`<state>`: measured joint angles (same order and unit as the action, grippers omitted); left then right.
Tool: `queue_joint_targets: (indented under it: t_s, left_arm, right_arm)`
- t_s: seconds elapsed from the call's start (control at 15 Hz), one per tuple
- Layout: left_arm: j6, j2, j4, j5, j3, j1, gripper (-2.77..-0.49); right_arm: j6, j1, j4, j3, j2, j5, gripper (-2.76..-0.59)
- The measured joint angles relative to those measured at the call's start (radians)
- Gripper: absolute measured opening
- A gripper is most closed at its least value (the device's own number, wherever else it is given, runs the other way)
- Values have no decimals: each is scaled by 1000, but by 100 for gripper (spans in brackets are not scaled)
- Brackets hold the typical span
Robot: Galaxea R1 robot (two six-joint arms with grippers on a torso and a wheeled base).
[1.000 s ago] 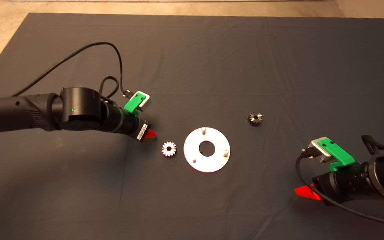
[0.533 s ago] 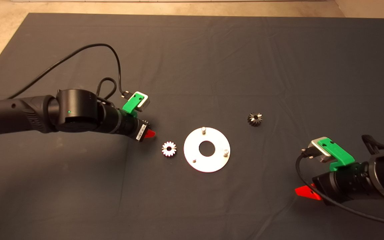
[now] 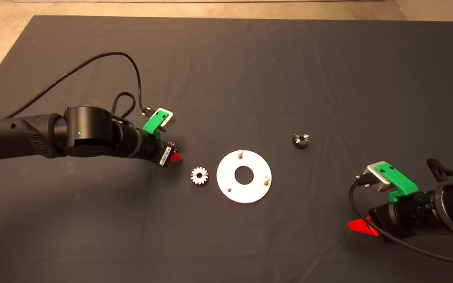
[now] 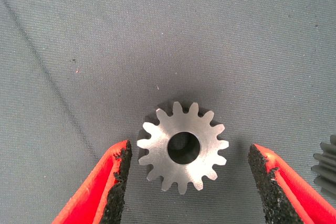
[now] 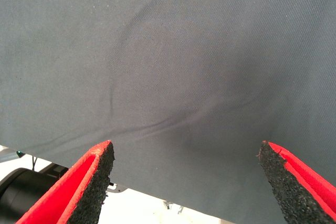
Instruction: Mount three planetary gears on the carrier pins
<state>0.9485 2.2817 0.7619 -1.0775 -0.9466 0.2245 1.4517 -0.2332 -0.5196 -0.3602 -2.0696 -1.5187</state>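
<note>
Steel gear lies between the left gripper's spread jaws; right gripper idles, jaws spread.

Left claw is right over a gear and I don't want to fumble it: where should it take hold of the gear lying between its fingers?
Grip the gear across its toothed rim, coming straight down from above. It lies flat on the mat, bore up, so only the outer edge offers opposing faces. The left claw is open and already straddles it, one finger on either side, untouched.

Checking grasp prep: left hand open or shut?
Open: left hand straddles a gear flat on the mat, pads clear of teeth.
</note>
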Motion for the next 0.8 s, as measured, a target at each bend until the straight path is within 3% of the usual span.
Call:
queue_joint_targets:
  t_s: [0.13, 0.33, 0.53, 0.8]
  left_arm:
    - [0, 0, 2, 11, 0, 0, -186]
    - [0, 0, 13, 16, 0, -3, -188]
    - [0, 0, 27, 15, 0, -23, -188]
    - [0, 0, 36, 16, 0, -25, -197]
  right_arm:
    - [0, 0, 0, 0, 0, 0, -131]
    - [0, 0, 0, 0, 0, 0, -131]
    - [0, 0, 0, 0, 0, 0, -131]
    - [0, -4, 0, 0, 0, 0, -131]
